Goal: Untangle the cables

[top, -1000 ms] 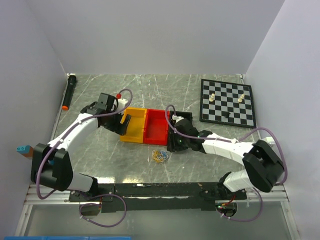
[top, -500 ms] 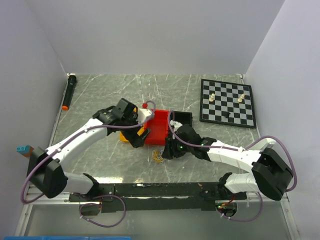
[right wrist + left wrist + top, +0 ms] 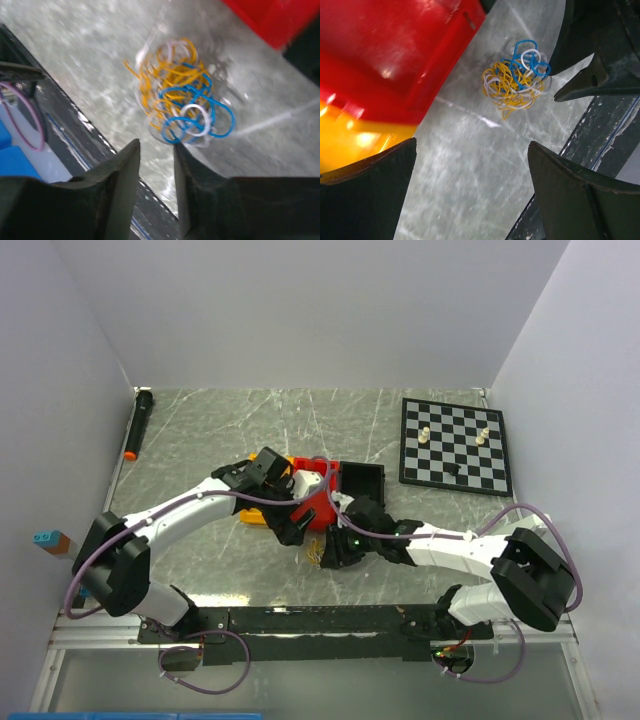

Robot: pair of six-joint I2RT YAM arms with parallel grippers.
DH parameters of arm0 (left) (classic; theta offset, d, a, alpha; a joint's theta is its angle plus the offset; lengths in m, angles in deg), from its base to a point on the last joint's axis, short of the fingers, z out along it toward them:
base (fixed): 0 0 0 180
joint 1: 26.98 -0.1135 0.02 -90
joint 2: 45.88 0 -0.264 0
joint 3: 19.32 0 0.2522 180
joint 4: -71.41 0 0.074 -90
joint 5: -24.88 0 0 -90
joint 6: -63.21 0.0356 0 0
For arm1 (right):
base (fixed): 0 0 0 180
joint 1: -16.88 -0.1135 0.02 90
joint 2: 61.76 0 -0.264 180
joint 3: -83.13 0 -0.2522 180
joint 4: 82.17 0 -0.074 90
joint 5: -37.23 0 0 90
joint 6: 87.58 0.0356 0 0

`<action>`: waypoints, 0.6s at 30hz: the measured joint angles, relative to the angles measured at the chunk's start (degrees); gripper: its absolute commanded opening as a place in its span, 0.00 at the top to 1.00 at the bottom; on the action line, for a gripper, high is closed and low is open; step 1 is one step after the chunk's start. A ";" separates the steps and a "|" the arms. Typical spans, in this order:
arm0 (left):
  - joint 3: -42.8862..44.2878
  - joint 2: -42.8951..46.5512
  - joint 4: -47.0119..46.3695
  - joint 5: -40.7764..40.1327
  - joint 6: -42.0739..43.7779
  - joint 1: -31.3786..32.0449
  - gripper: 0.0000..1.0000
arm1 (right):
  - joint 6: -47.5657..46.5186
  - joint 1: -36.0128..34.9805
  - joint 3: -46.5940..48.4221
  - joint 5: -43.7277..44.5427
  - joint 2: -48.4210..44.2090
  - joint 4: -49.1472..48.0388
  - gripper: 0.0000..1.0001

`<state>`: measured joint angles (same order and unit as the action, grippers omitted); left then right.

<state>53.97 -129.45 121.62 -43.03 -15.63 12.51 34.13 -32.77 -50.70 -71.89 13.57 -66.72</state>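
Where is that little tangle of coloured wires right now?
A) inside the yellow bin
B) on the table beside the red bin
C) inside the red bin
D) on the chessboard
B: the cables lie on the bare table, just outside the red bin.

Red bin (image 3: pixel 385 50), yellow bin (image 3: pixel 355 142), black bin (image 3: pixel 362 480); chessboard (image 3: pixel 440 455) far right, orange-tipped black marker (image 3: pixel 137 423) far left

Cables (image 3: pixel 516 75) on table (image 3: pixel 200 430) just in front of the bins (image 3: pixel 385 55); chessboard (image 3: pixel 455 443) behind, to the right.
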 measured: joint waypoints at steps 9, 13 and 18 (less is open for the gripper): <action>-1.66 -4.55 -6.58 4.57 -0.72 2.67 0.07 | 1.75 -0.09 -5.60 1.03 -5.25 3.26 0.76; -1.68 -5.51 -9.11 5.55 -1.60 4.28 0.11 | 2.16 -0.09 -6.84 2.64 -10.27 6.23 0.60; -1.70 -7.93 -11.85 6.25 -2.32 5.68 0.21 | 2.56 0.17 -6.91 5.55 -13.94 7.56 0.57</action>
<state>52.27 -137.39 109.77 -36.78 -17.95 18.19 36.69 -32.59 -57.61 -66.34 -0.37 -59.15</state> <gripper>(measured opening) 0.853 0.419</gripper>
